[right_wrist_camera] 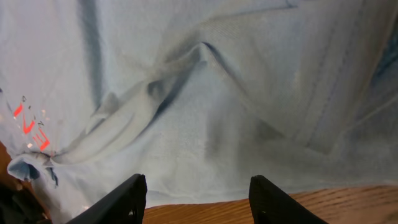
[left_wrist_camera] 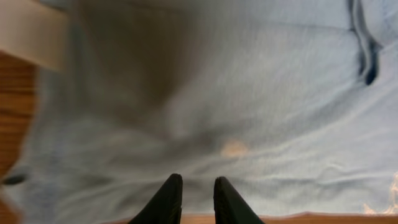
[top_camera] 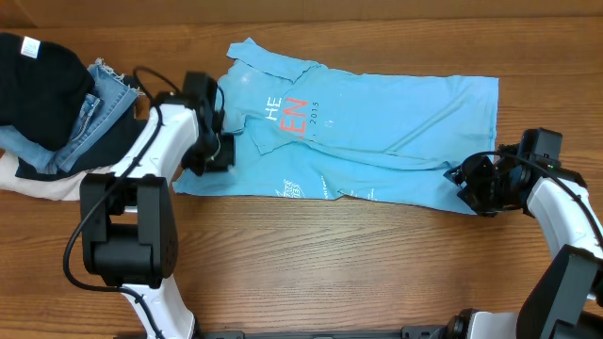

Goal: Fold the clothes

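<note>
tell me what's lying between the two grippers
Only the T-shirt, spread across the whole stretch from the left gripper to the right gripper. The overhead view shows it.

The T-shirt [top_camera: 396, 122] is light sky-blue, with red and white lettering [top_camera: 290, 114] and a small white print [top_camera: 290, 191]. The table [top_camera: 358, 264] is brown wood grain. The black garment [top_camera: 42, 85] has a white label [top_camera: 32, 47]. The denim [top_camera: 99, 102] is faded blue, and the cloth [top_camera: 42, 185] under it is cream.

The T-shirt [top_camera: 396, 122] is soft, matt cloth, creased. The table [top_camera: 358, 264] is smooth wood with a slight sheen. The jeans [top_camera: 104, 94] are rough denim with a frayed edge.
</note>
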{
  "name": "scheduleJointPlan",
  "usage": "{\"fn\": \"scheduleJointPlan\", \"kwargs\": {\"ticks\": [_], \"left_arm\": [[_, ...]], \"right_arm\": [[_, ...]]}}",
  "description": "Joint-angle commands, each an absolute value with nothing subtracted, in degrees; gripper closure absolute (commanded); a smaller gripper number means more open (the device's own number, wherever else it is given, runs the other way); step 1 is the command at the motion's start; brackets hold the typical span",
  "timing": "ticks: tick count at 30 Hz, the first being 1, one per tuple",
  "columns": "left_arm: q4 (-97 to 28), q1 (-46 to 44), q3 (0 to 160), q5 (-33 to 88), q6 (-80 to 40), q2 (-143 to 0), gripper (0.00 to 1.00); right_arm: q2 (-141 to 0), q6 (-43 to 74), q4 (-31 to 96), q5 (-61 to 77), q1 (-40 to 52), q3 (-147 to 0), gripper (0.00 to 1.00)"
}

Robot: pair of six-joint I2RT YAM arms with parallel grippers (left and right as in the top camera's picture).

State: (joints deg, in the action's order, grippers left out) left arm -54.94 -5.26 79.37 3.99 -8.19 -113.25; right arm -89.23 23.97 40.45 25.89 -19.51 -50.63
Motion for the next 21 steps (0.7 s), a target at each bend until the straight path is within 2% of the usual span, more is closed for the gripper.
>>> {"fn": "scheduleJointPlan", "kwargs": {"ticks": [1, 4, 5, 6, 9, 10, 11, 14, 18, 21], "left_arm": [[-51.1, -5.1, 74.2, 7.1, -8.8, -113.1, 0.73], [-49.1, -5.0, 70.1, 6.7, -8.8, -113.1, 0.65], [-47.8, -4.9, 68.3, 6.7, -8.8, -113.1, 0.64], [-46.9, -4.8, 67.2, 6.7, -8.8, -113.1, 0.64], [-44.8, -4.8, 64.8, 6.7, -9.0, -113.1, 0.62], [-44.5, -4.8, 64.4, 6.7, -9.0, -113.1, 0.62], [-44.5, -4.8, 64.2, 6.7, -9.0, -113.1, 0.62], [-44.2, -4.8, 64.2, 6.7, -9.0, -113.1, 0.62], [-44.0, -4.8, 64.2, 6.7, -9.0, -113.1, 0.62], [-43.5, -4.8, 64.2, 6.7, -9.0, -113.1, 0.61]], "right_arm": [[-89.4, 24.7, 40.0, 24.4, -19.8, -51.5, 0.69], [-89.6, 26.3, 38.6, 23.0, -19.8, -51.4, 0.70], [-89.8, 26.9, 37.9, 22.9, -19.8, -51.2, 0.58], [-90.0, 27.6, 37.0, 22.5, -19.8, -50.8, 0.54], [-91.5, 33.8, 32.6, 15.0, -19.8, -48.8, 0.53], [-92.1, 34.8, 31.6, 14.6, -19.9, -48.4, 0.50], [-93.0, 34.8, 30.6, 14.4, -20.0, -48.3, 0.43], [-95.4, 37.6, 30.2, 12.8, -20.0, -48.3, 0.43], [-95.8, 38.0, 28.3, 12.7, -20.0, -48.3, 0.62], [-95.8, 37.1, 23.5, 16.0, -20.0, -48.7, 0.91]]}}
